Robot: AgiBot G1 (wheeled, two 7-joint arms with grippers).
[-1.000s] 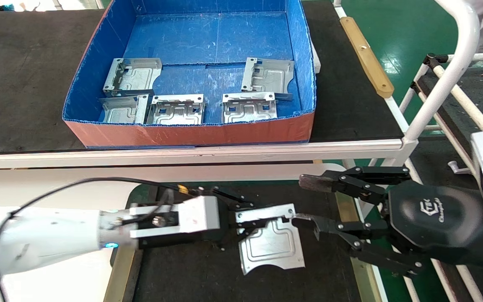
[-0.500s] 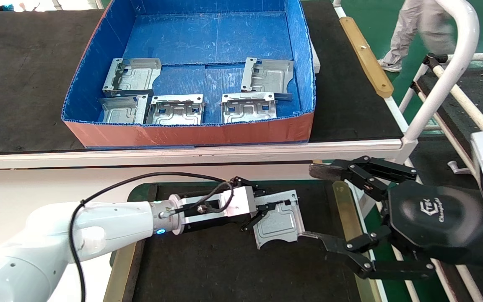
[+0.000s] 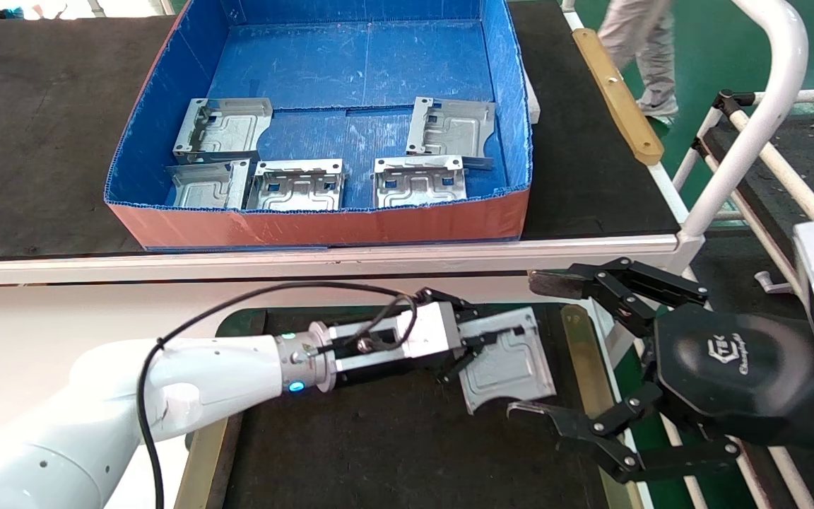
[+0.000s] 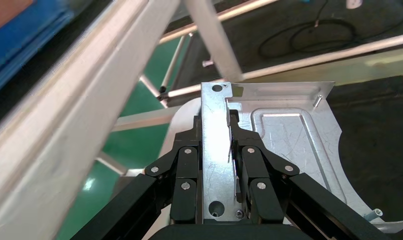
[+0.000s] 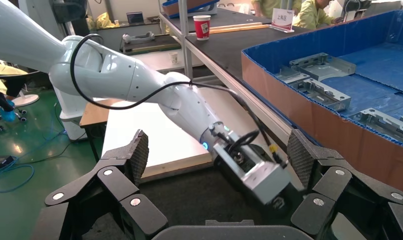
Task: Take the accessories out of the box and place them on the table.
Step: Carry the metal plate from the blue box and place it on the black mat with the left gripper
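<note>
Box (image 3: 322,226) holds five accessories (image 3: 296,185) as I watch left gripper (image 3: 481,344) clench a sixth bracket (image 3: 509,364) over the table (image 3: 393,445), right gripper (image 3: 545,346) spread wide

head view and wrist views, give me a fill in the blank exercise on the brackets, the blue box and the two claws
1. The blue box holds ____ brackets.
2. The left claw is shut on a bracket above the ____ mat of the table.
3. The right claw, beside that bracket, has its jaws ____.
4. The outer front face of the box is ____.

Missing words: five; black; open; reddish-orange
</note>
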